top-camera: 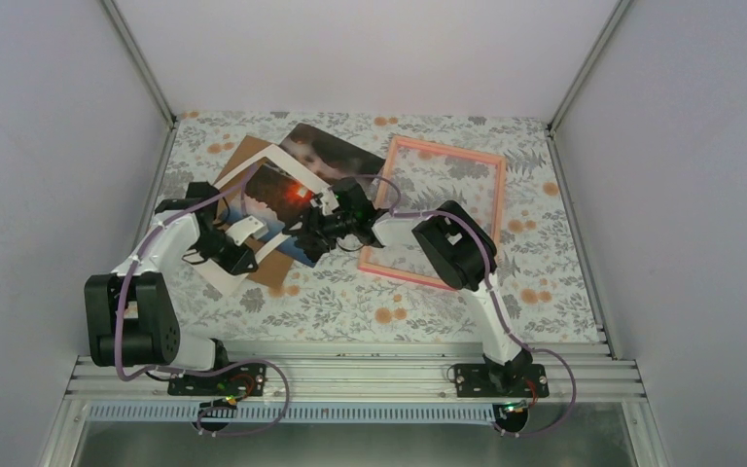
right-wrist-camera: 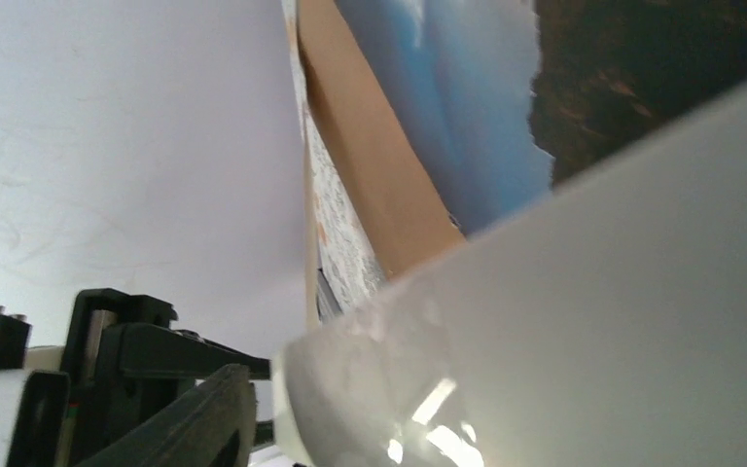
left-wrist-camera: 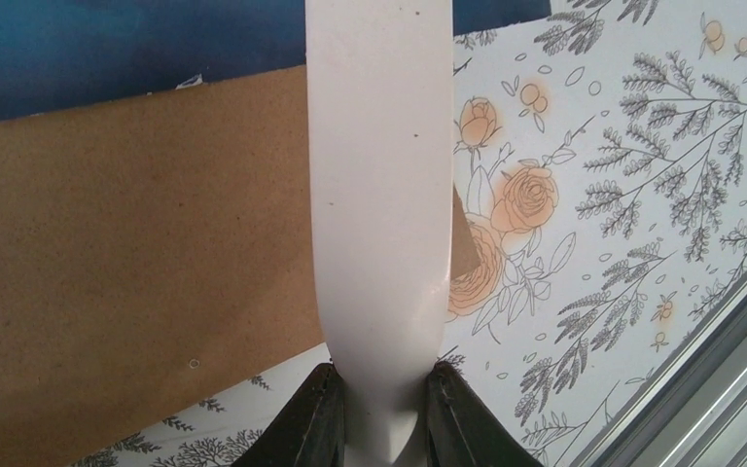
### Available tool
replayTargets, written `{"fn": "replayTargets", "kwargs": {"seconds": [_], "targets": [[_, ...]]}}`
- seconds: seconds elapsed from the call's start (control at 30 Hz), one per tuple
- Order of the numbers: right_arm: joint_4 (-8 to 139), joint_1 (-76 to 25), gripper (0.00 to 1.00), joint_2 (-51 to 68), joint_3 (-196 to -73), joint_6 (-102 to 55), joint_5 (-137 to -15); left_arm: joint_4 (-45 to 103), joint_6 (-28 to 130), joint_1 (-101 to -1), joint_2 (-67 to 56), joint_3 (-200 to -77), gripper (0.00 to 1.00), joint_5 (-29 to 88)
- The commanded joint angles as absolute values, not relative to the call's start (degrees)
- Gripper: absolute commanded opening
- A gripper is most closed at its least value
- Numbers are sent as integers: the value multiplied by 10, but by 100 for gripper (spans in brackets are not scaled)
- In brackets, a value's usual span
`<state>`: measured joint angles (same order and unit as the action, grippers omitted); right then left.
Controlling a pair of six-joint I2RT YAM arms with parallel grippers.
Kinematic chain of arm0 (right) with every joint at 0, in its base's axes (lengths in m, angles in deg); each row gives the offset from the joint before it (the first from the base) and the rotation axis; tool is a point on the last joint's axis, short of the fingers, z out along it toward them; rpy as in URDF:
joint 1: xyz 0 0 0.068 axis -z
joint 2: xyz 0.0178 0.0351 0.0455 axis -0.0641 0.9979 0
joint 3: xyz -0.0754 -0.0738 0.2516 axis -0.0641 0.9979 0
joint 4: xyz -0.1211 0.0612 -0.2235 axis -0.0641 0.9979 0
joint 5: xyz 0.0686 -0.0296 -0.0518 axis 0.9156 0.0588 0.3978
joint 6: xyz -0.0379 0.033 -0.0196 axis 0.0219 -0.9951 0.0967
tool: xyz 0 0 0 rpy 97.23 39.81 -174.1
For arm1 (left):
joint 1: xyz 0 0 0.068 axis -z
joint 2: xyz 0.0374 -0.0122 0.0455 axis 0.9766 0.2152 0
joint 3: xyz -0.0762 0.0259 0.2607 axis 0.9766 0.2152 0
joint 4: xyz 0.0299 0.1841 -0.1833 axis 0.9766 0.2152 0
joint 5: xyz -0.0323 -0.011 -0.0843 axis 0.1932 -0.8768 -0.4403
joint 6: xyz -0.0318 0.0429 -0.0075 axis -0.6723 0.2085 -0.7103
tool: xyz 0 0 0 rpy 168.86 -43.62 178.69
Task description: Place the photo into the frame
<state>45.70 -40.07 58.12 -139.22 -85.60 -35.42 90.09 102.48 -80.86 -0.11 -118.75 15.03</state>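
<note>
The photo (top-camera: 277,193), dark with a glowing orange-red sun, lies face up on a brown board (top-camera: 241,161) at the back left. Its blue edge shows in the left wrist view (left-wrist-camera: 107,49), and its sky and rocks in the right wrist view (right-wrist-camera: 467,88). A white card mat (top-camera: 300,167) is raised over it. My left gripper (top-camera: 243,233) is shut on a strip of that mat (left-wrist-camera: 379,195), jaws either side. My right gripper (top-camera: 319,231) is at the mat's right side. One of its fingers (right-wrist-camera: 190,418) shows beside a white sheet (right-wrist-camera: 593,311) that hides the other. The pink frame (top-camera: 447,148) lies flat to the right.
The brown board (left-wrist-camera: 126,224) sticks out from under the mat toward the front. The flowered table cloth (top-camera: 350,302) covers the table. A metal rail (top-camera: 350,375) runs along the near edge, and white walls stand on three sides.
</note>
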Motion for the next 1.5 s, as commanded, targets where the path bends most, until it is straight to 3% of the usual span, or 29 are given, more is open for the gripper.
{"fn": "replayTargets", "kwargs": {"seconds": [0.0, 0.2, 0.3, 0.33, 0.37, 0.6, 0.8, 1.0, 1.23, 1.47], "targets": [[414, -397, 61, 597, -1418, -907, -362, 905, 1015, -800, -8, -1209, 21, 125], [395, -397, 36, 602, -1433, -925, -361, 898, 994, -786, -3, -1213, 21, 122], [401, -397, 10, 591, -1435, -919, -364, 893, 987, -784, -9, -1214, 24, 131], [409, -397, 5, 585, -1438, -906, -365, 893, 984, -784, -13, -1216, 29, 133], [423, -397, 4, 579, -1443, -883, -366, 892, 979, -785, -18, -1219, 40, 136], [554, -397, 4, 524, -1505, -658, -357, 862, 942, -863, -66, -1325, 98, 114], [723, -391, 4, 453, -1530, -442, -321, 824, 889, -924, -70, -1427, 100, 88], [891, -344, 4, 333, -1481, -226, -321, 789, 868, -928, -53, -1446, 100, 58], [1078, -203, 4, 253, -1422, -31, -374, 754, 863, -919, -16, -1453, 100, -37], [1227, -49, 4, 286, -1442, 92, -401, 717, 860, -812, 41, -1473, 100, 26]]}}
